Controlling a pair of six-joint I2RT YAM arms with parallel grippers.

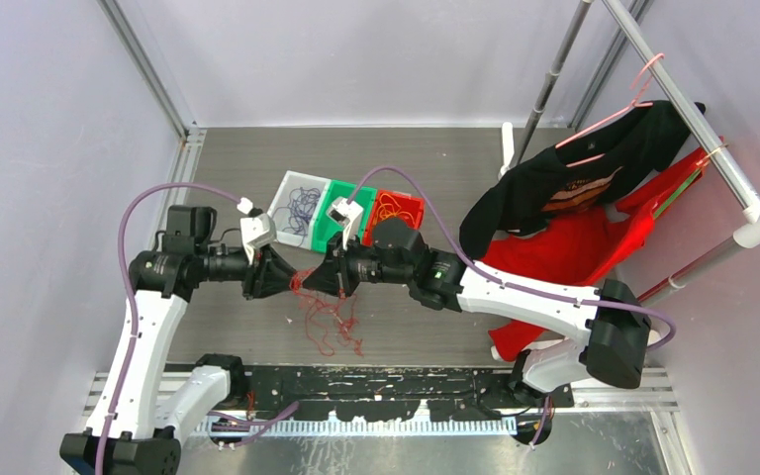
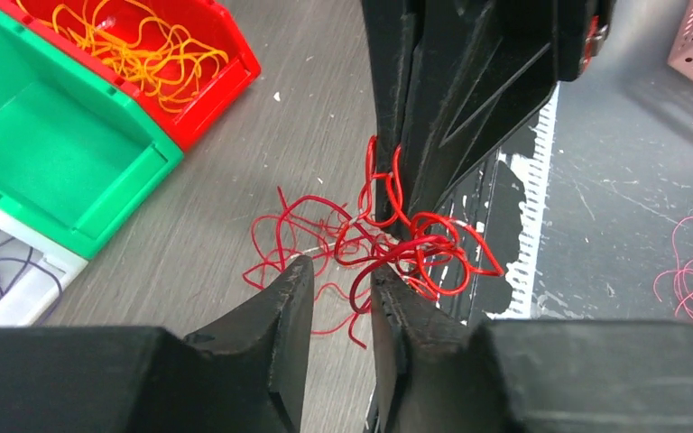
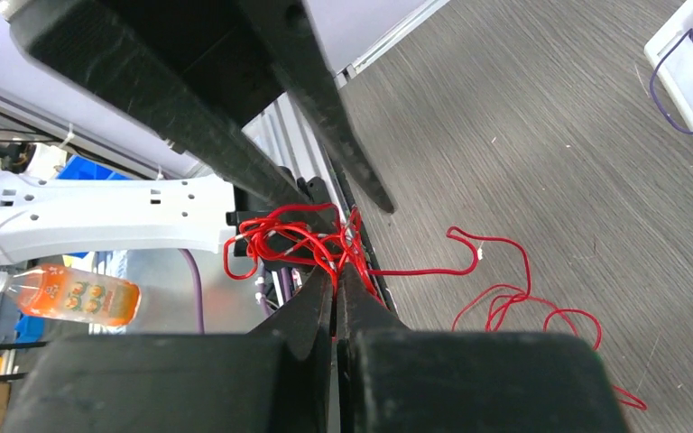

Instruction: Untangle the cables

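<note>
While right claw [image 3: 336, 275], clenched, pinches red cables [image 3: 293, 236], left claw [image 2: 341, 268] stands part-open, tips flanking the same tangle

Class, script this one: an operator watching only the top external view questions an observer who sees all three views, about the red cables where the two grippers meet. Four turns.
Operator: From above I can't see the jaws. Has the right gripper got the red cables?
Observer: Yes. Its wrist view shows it shut on them, with the strands pinched at its tips.
Operator: And the left gripper?
Observer: Its wrist view shows its jaws apart, with a tangle of strands in the gap between them.
</note>
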